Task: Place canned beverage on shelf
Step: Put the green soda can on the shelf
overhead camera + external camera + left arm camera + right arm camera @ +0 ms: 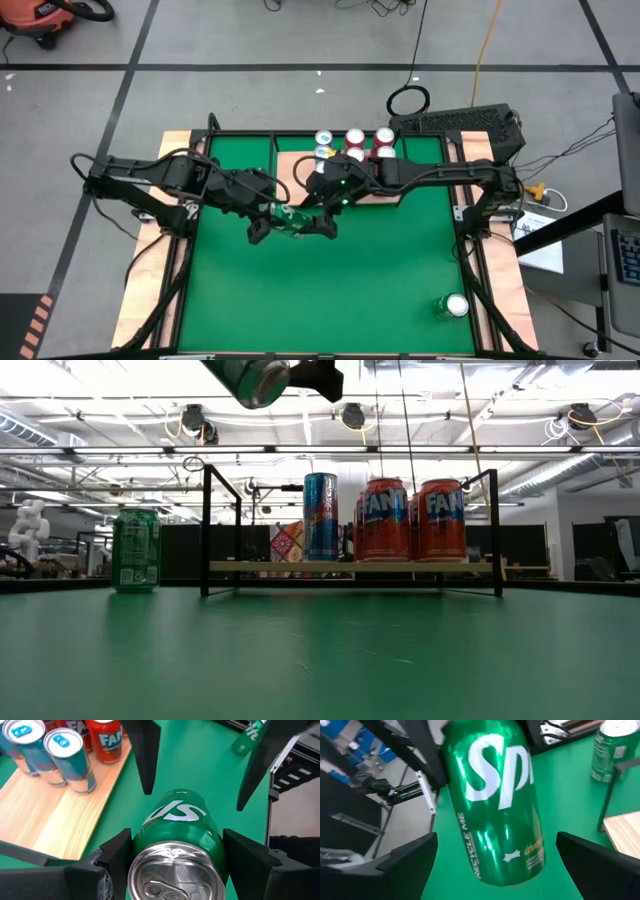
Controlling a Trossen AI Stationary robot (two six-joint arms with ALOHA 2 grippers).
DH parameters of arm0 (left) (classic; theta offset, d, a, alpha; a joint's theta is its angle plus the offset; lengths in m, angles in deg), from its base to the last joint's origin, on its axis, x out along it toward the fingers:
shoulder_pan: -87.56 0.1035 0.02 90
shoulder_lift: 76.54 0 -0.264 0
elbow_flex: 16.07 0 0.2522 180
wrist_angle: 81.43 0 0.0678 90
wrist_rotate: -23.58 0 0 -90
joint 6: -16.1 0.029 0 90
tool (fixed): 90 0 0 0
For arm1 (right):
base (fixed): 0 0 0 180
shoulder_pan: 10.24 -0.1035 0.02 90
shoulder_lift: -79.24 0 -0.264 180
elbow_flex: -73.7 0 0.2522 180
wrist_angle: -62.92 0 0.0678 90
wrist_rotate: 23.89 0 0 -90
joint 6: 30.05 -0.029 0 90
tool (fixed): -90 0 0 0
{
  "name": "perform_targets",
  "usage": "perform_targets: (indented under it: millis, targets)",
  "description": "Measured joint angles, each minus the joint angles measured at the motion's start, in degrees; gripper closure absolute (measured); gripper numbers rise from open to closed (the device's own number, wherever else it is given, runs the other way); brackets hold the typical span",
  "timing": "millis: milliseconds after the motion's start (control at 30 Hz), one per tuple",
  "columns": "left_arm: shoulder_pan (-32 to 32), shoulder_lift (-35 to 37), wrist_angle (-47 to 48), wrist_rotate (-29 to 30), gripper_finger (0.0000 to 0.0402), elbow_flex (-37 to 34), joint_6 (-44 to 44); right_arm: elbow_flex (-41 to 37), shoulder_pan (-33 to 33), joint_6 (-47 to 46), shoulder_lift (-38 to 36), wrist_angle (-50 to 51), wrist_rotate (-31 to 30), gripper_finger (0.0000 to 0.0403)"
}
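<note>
Bright overhead ceiling lights point(300, 400), glare, blurred close can point(495, 800)

Both arms are dark, near-black, built from long slim links joined by chunkier rounded joint housings. The left arm point(160, 178) has thin black cables looping along its links, and the right arm point(440, 176) shows the same cabling. A small green light glows on the right arm's wrist housing point(343, 186). The left gripper's fingers point(120, 852) are matte black, flat and angular; the right gripper's fingers point(407, 862) are broad dark wedges tapering to points.
</note>
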Motion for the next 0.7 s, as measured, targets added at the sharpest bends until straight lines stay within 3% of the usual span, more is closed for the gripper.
perform_targets:
  millis: [100,333,633,700]
  targets:
    - [0.0,0.0,-1.95,-0.09,0.0155,0.0,2.35,0.02,0.18,2.06,0.52,-1.07,2.81,0.0003]
    - [0.0,-0.23,-5.54,-2.86,0.0155,0.02,4.33,0.0,0.49,5.97,1.36,-2.05,3.17,0.0019]
    - [0.04,-0.39,-6.86,-2.84,0.0155,0.02,5.93,0.0,0.49,6.16,1.36,-2.15,4.08,0.0132]
    - [0.04,-0.39,-7.17,-2.86,0.0155,0.02,5.84,0.0,0.49,5.98,1.36,-2.5,5.12,0.014]
